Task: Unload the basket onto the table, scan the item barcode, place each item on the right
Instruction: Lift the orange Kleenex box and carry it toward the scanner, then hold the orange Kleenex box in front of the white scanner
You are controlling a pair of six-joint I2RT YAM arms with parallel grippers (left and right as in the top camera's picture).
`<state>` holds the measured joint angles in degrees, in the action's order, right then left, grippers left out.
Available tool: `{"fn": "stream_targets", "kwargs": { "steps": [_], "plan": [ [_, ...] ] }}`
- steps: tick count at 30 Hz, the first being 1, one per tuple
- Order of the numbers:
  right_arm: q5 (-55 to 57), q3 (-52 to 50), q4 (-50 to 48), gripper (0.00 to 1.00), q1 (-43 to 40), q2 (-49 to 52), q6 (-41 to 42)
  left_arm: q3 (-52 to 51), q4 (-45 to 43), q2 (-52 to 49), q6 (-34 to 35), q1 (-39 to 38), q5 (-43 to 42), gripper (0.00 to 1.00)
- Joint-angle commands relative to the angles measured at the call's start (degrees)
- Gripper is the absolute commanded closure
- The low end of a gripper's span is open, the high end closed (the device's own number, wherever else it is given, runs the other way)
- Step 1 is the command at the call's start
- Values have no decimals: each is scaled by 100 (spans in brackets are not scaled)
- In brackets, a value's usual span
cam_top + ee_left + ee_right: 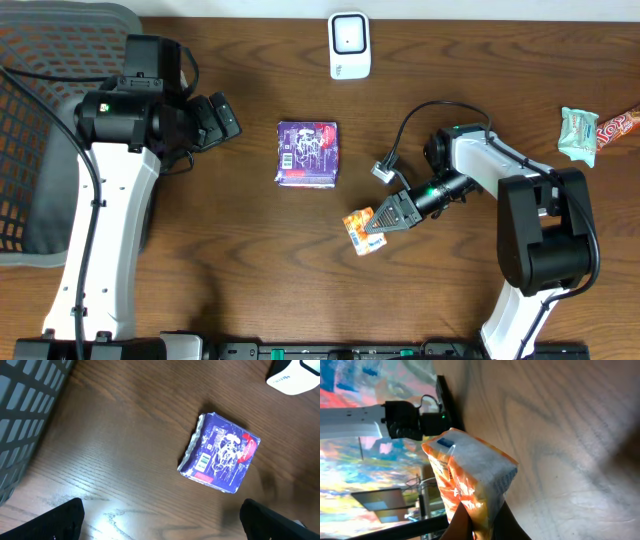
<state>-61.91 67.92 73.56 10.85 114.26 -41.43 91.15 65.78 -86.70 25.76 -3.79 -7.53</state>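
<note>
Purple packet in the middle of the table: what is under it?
The purple packet lies flat on the wooden table, barcode face up. Nothing shows beneath its edges; its underside and the wood it covers cannot be seen.

- Orange snack packet (358, 232): small and crinkled, orange and white with a blue patch near one corner. One end is pinched between the closed fingers of the right gripper (374, 224), front of centre above the table (250, 260). Its free end points left.
- Purple packet (307, 153): squarish, with red and white print. It lies flat mid-table, with a white barcode label facing up near its left edge.
- Barcode scanner (349, 45): white, with rounded corners and a dark-ringed window. It sits at the far edge, well apart from both packets.
</note>
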Motion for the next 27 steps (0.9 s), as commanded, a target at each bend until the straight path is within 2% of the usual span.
{"fn": "stream_targets", "kwargs": {
  "steps": [1, 4, 6, 14, 18, 23, 27],
  "plan": [
    [483, 407, -286, 99, 13, 37, 973, 4, 17, -13, 48, 20, 33, 1],
    [2114, 1001, -605, 99, 107, 33, 2706, 4, 17, -13, 48, 20, 33, 1],
    [3270, 1478, -614, 99, 243, 33, 3464, 4, 17, -13, 48, 20, 33, 1],
    [6448, 3329, -857, 99, 874, 33, 4905, 4, 17, -13, 48, 20, 33, 1],
    [7744, 3724, -1508, 99, 1088, 33, 5106, 4, 15, -13, 48, 20, 31, 1],
    [7862, 3722, -2979, 99, 1335, 127, 4124, 4, 15, -13, 48, 20, 33, 1],
    [8185, 3722, -3908, 99, 1460, 313, 4002, 4, 17, -13, 48, 20, 33, 1]
  ]
}}
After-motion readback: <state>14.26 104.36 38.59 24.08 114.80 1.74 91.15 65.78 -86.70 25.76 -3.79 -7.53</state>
